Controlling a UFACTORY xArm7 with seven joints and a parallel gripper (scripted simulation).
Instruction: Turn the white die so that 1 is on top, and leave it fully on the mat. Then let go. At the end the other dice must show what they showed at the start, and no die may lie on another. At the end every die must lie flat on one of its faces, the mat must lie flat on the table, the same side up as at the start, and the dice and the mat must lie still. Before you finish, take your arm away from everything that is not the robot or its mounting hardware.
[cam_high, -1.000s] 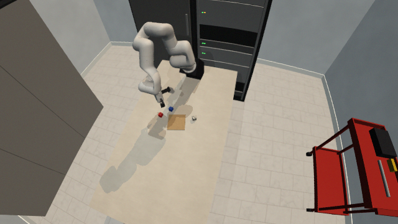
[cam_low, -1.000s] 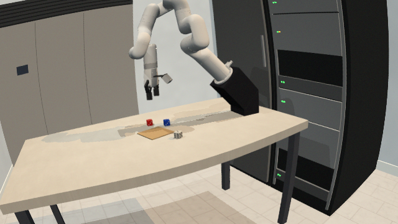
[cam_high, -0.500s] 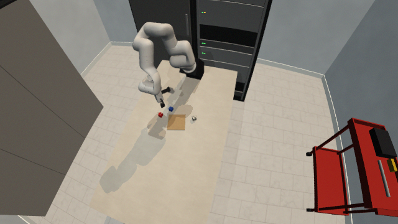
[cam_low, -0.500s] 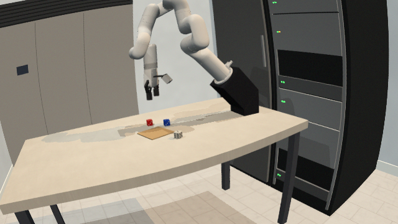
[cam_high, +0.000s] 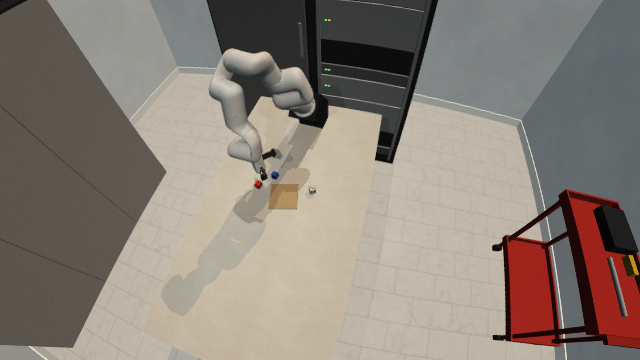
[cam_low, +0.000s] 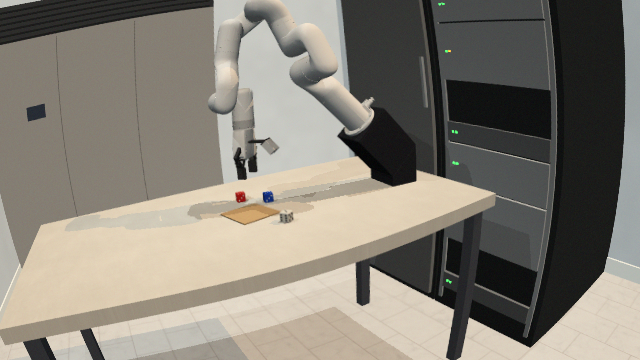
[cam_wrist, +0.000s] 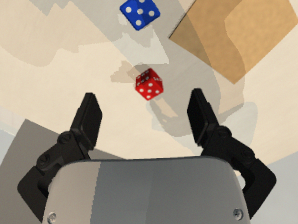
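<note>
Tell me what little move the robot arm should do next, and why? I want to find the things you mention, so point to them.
Maybe the open gripper (cam_high: 263, 175) (cam_low: 247, 173) (cam_wrist: 143, 101) should slide across, staying high, toward the white die (cam_high: 312, 190) (cam_low: 286, 216). That die sits beside the mat (cam_high: 284, 196) (cam_low: 250, 214) (cam_wrist: 227, 35), on the table, while the gripper hangs nearer the red die (cam_high: 258, 184) (cam_low: 240, 197) (cam_wrist: 149, 84), which shouldn't be turned.

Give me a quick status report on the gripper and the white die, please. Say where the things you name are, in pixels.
Gripper (cam_high: 263, 175) (cam_low: 247, 174) (cam_wrist: 143, 101) open, above table, holding nothing. White die (cam_high: 312, 190) (cam_low: 286, 216) beside mat (cam_high: 284, 196) (cam_low: 250, 214) (cam_wrist: 240, 35), off it. Nothing touching die.
</note>
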